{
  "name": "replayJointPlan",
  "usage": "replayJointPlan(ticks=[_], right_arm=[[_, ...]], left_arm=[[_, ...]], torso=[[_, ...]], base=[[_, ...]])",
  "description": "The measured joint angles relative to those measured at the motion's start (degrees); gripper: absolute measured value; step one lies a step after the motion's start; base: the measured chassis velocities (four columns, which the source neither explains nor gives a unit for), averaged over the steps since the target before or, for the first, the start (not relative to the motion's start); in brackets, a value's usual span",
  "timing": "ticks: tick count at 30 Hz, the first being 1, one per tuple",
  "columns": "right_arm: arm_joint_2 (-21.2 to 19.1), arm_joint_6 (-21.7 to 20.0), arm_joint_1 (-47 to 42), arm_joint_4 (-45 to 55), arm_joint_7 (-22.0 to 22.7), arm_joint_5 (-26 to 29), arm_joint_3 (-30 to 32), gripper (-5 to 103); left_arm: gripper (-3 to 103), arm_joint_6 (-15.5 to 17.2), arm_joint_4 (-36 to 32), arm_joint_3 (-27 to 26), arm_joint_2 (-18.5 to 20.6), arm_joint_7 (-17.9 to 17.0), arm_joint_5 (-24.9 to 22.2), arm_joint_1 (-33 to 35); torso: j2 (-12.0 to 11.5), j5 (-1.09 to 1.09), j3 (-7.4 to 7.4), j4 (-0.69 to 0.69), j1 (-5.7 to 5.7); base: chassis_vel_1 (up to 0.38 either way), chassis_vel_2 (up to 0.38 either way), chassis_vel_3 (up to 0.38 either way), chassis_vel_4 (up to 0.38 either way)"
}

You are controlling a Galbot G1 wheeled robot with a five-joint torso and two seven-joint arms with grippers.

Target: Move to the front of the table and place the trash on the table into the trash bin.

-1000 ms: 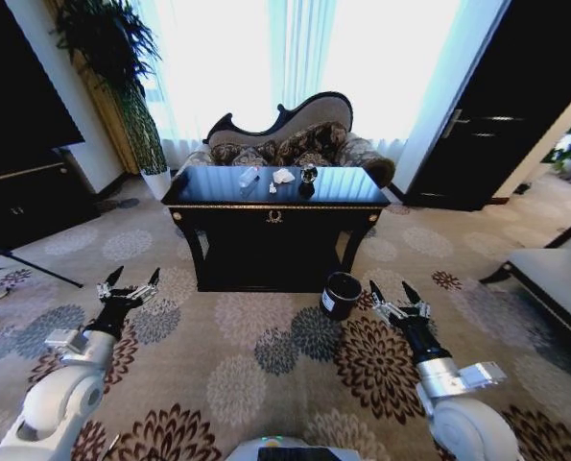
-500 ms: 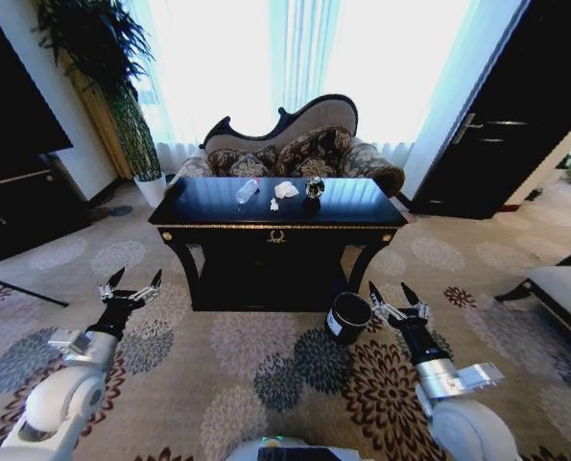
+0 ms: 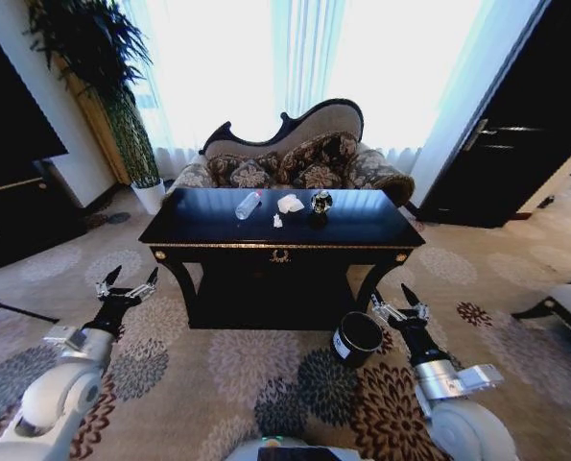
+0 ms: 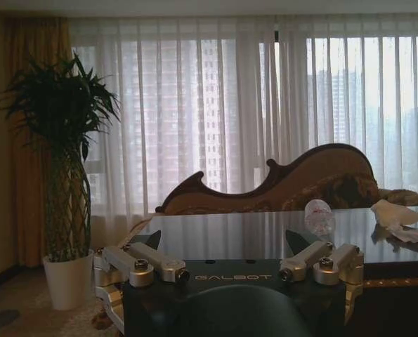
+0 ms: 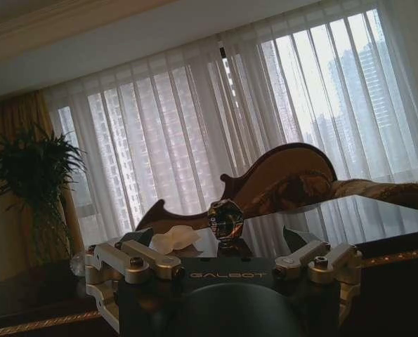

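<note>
i'm facing the table (image 3: pixel 280 245) and nothing is binned yet. all 4 pieces sit on its top: the bottle (image 3: pixel 248 205), clear with a red cap, the crumpled tissue (image 3: pixel 290 203), the scrap (image 3: pixel 277 221) and the shiny dark object (image 3: pixel 321 202). the trash bin (image 3: pixel 356 339) stands on the carpet by the right front leg. left gripper (image 3: pixel 126 286) and right gripper (image 3: pixel 398 305) are held above table height, spread apart, empty.

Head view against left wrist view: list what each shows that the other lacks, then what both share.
Head view alone: the trash bin on the carpet by the table's front right leg, the right gripper open beside it, the tiny white scrap and the small dark shiny round object.

Left wrist view alone: the tall buildings behind the curtains.

Both: the table, the bottle, the white tissue, the sofa, the plant and the open left gripper.
</note>
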Motion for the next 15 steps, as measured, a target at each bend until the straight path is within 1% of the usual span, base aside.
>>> replayJointPlan(ticks=[4, 5, 7, 8, 15], right_arm=[[0.1, 0.0, 0.1, 0.0, -0.1, -0.1, -0.1, 100], [0.1, 0.0, 0.1, 0.1, -0.1, -0.1, -0.2, 100], [0.2, 0.0, 0.1, 0.1, -0.2, -0.1, -0.3, 100], [0.3, 0.0, 0.1, 0.3, -0.2, -0.2, -0.5, 100], [0.8, 0.0, 0.1, 0.3, -0.2, -0.7, -0.8, 100]], left_arm=[[100, -0.1, -0.3, 0.2, 0.0, 0.2, -0.2, 0.3], [103, -0.1, -0.3, 0.2, 0.0, 0.3, -0.2, 0.4], [103, -0.1, -0.3, 0.2, 0.0, 0.3, -0.2, 0.4], [98, -0.2, -0.3, 0.2, 0.0, 0.4, -0.2, 0.5], [100, -0.2, -0.2, 0.6, -0.1, 0.4, -0.1, 0.4]], torso=[[0.0, 0.02, 0.01, 0.00, 0.01], [0.0, 0.02, 0.01, 0.01, 0.02], [0.0, 0.02, 0.01, 0.00, 0.02], [0.0, 0.01, 0.01, 0.00, 0.02], [0.0, 0.01, 0.01, 0.00, 0.02]], base=[[-0.207, 0.214, 0.216, -0.212], [-0.216, 0.220, 0.207, -0.232], [-0.231, 0.220, 0.207, -0.238], [-0.241, 0.226, 0.224, -0.208], [-0.201, 0.199, 0.205, -0.206]])
